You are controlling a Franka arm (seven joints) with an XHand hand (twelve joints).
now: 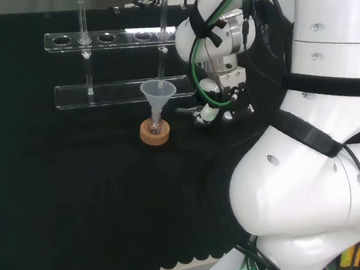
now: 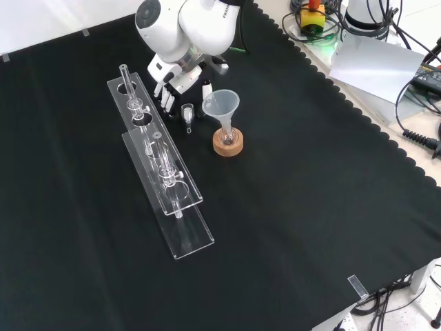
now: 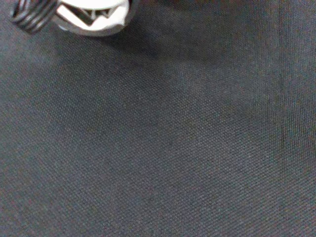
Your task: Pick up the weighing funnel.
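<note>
In the front view a clear tube rack (image 2: 186,234) stands at the left. Just right of its far end the hand (image 2: 178,81) hangs over the black cloth (image 2: 296,207), its fingers (image 2: 165,103) straight, pointing down and apart, gripping nothing. The weighing funnel (image 2: 187,114) lies on the cloth just beside them. Farther right, the funnel (image 2: 222,105) stands on a cork ring (image 2: 227,145)
</note>
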